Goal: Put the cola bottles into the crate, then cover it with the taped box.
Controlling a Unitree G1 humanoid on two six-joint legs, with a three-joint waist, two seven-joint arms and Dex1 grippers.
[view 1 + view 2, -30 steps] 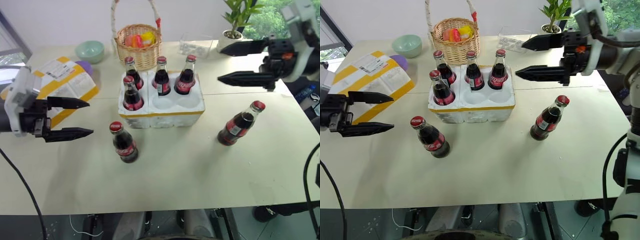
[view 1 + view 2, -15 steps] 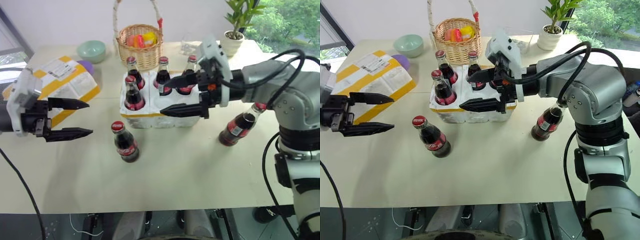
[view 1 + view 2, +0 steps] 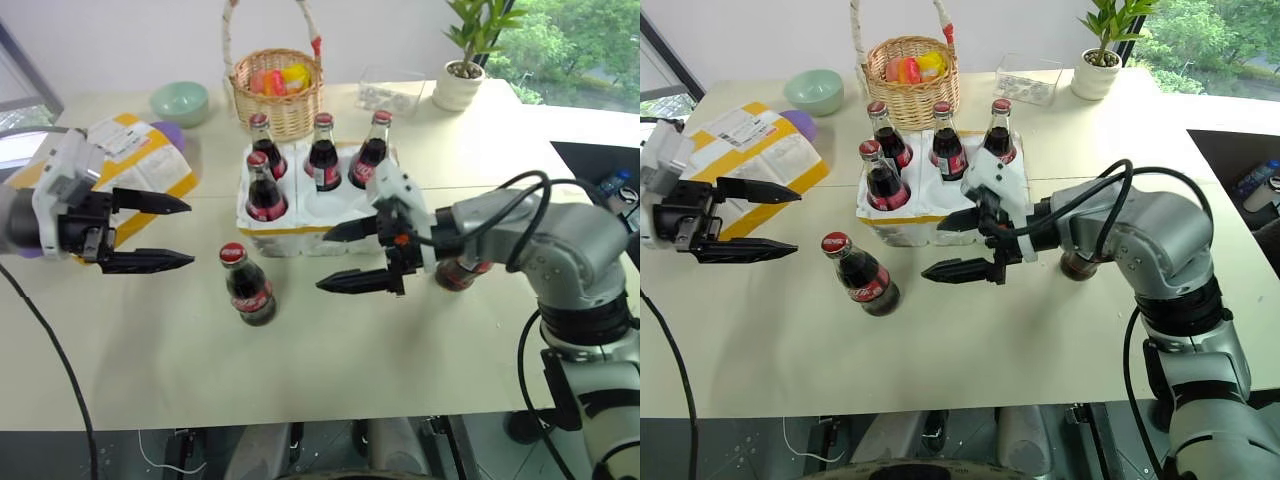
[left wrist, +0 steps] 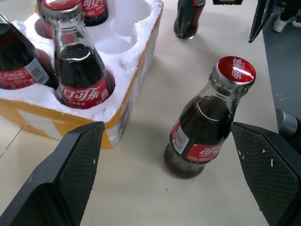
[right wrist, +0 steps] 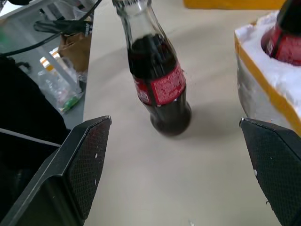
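Cola bottles [image 3: 323,152] fill four of the six wells of the crate [image 3: 322,205]: three in the back row and one at the front left, while the front middle and front right wells are free. Two bottles are outside: one loose bottle [image 3: 246,285] stands on the table [image 3: 330,350] just in front of the crate's left corner, and a second bottle [image 3: 462,271] is at the right, mostly hidden behind the right arm. A second ago the right gripper [image 3: 358,256] was high near the far right of the table; now it has come down and across to the front of the crate, pointing at the loose bottle with its fingers spread wide and holding nothing. The left gripper [image 3: 150,232] hovers on the other side, also wide open and empty. I judge the right arm will take this bottle next. The loose bottle is upright, long axis vertical, red cap upward. The taped box [image 3: 133,160] lies at the far left, uncovered work for later.
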